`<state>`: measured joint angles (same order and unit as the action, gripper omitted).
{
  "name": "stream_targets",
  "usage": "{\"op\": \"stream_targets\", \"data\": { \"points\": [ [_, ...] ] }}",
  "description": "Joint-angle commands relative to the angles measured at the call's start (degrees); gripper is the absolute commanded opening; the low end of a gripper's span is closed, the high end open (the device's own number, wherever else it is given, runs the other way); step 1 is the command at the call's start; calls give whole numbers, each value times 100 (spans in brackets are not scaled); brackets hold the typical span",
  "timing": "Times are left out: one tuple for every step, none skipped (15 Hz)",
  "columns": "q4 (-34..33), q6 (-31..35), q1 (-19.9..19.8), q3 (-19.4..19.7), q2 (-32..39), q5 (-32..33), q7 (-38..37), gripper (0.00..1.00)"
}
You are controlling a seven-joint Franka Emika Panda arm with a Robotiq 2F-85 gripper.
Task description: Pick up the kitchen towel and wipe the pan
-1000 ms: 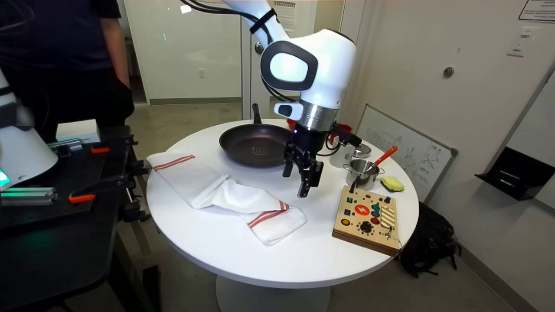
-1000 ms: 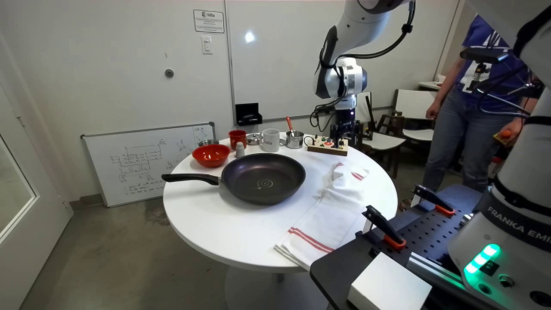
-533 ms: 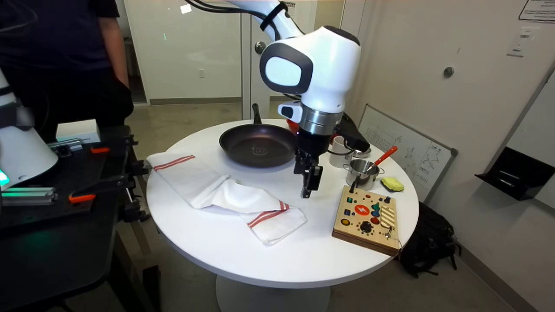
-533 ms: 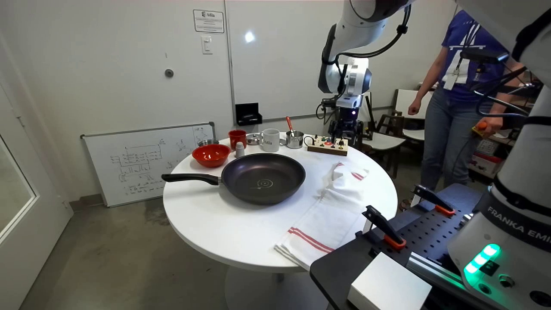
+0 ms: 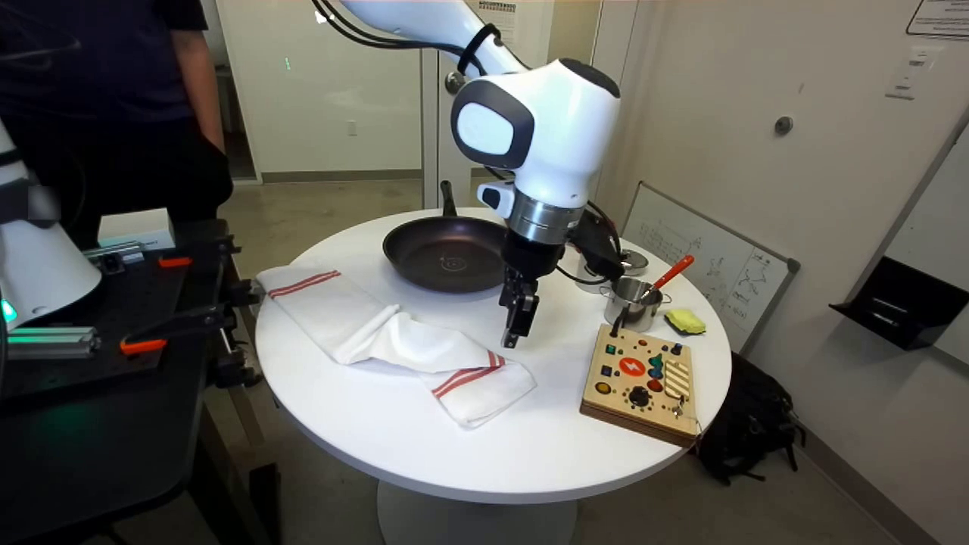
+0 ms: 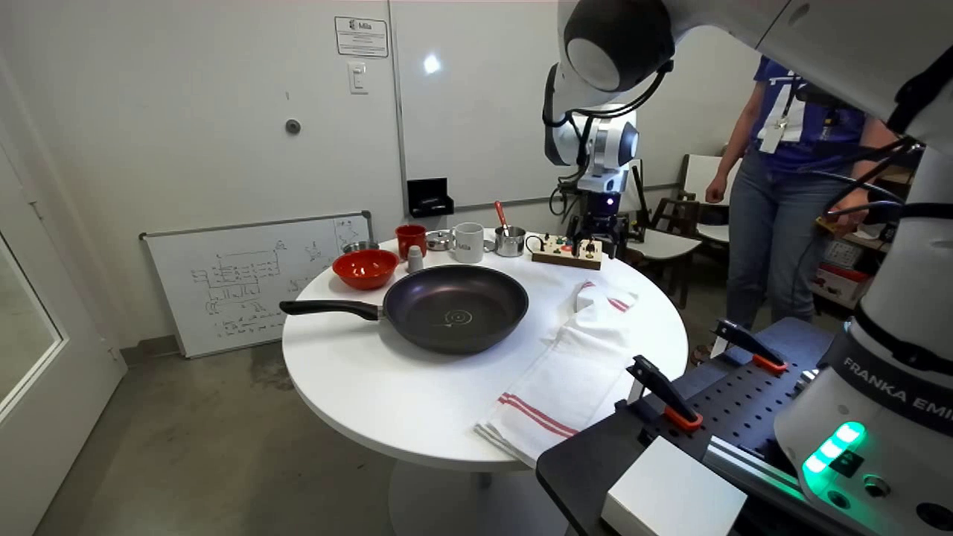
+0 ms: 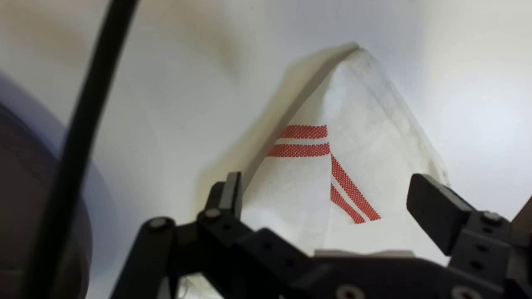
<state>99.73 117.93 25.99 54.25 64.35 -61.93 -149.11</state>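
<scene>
Towel is lying rumpled on the table, pan just beside it. Gripper, jaws spread and holding nothing, is turning and easing closer to the striped end, apparently lining up a grasp; wiping is still awaiting pickup.

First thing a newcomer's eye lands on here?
Probably the big white Franka arm, bent over the round white table, its open hand framing the red-striped end of the kitchen towel in the wrist view. Next, likely the black frying pan, beside the towel but apart from it in both exterior views. The wooden board with colourful buttons and knobs, near the table's edge, stands out too.
</scene>
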Motion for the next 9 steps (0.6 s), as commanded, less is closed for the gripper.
{"op": "stream_targets", "data": {
  "points": [
    [-139, -461, 417, 524, 598, -516, 0, 100],
    [-158, -591, 483, 618, 715, -644, 0, 100],
    [-124, -597, 584, 734, 852, -883, 0, 100],
    [-113, -608, 638, 797, 947, -1089, 0, 100],
    [-81, -713, 710, 919, 1096, -1303, 0, 100],
    [-36, -770, 780, 1033, 1258, -1502, 0, 100],
    [14, -802, 836, 1124, 1383, -1673, 0, 100],
    [72, -839, 888, 1224, 1521, -1835, 0, 100],
    [83, -900, 881, 1266, 1598, -1920, 0, 100]
  ]
}}
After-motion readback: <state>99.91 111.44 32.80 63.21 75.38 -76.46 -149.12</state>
